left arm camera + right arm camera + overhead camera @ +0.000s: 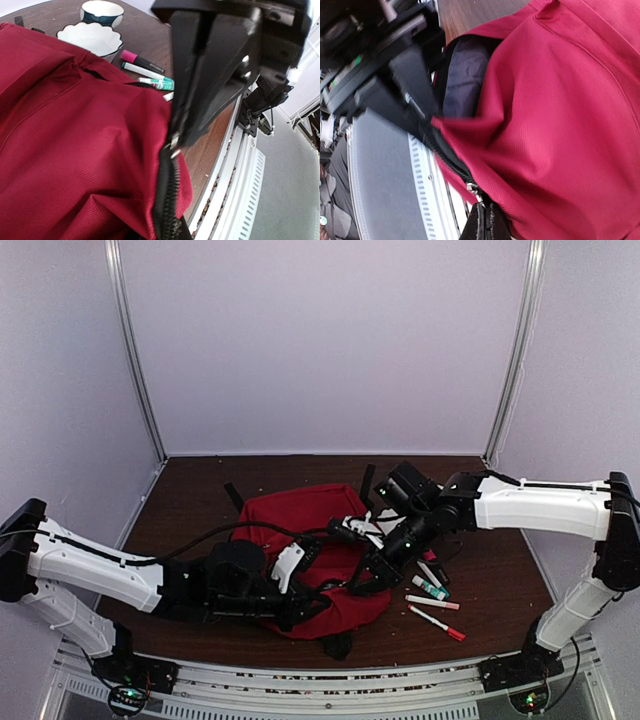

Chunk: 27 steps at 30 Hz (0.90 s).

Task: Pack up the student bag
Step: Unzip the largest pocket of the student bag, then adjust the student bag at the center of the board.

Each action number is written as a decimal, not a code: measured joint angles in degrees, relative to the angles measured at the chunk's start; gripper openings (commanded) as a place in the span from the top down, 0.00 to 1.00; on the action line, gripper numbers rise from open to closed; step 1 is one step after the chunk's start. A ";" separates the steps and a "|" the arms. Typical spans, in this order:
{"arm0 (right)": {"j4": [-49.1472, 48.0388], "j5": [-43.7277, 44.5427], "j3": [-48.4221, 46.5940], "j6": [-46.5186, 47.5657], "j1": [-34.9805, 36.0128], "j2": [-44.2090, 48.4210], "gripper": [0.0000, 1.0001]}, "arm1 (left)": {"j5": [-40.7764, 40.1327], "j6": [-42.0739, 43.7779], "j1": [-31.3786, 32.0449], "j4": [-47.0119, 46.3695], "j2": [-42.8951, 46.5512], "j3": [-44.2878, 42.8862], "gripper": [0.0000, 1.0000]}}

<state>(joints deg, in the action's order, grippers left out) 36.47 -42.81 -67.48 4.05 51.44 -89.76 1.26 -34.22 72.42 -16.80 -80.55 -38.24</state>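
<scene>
The student bag point(310, 525) is a large red backpack lying in the middle of the table. It fills the left wrist view point(75, 140) and the right wrist view point(570, 125). My left gripper point(305, 605) point(175, 137) is shut on the bag's black zipper edge point(170, 200) at the near side. My right gripper point(362, 582) point(487, 215) is shut on the zipper pull just below the metal slider point(472, 187). Between the two grippers the mouth gapes a little and shows grey lining point(465, 80).
Several markers point(432, 590) lie on the table right of the bag, also seen in the left wrist view point(145, 62). A white bowl point(90, 37) and a dark-rimmed cup point(102, 11) stand beyond them. The table's front rail point(235, 190) is close to the bag.
</scene>
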 measured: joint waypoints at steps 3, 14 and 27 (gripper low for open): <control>3.74 0.68 -0.02 3.58 -1.20 1.51 1.00 | -1.09 -0.61 0.02 1.92 1.03 0.33 1.00; 12.46 3.98 3.32 11.50 -7.21 5.70 1.00 | -3.10 -1.95 0.98 10.01 6.80 3.89 0.55; 13.25 -0.76 2.14 12.74 -7.21 6.03 1.00 | -12.87 7.34 4.20 25.00 17.75 -6.45 0.41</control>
<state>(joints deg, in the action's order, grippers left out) 49.71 -43.57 -65.34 16.80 44.23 -83.72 -11.62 -26.87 76.62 8.21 -62.81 -44.69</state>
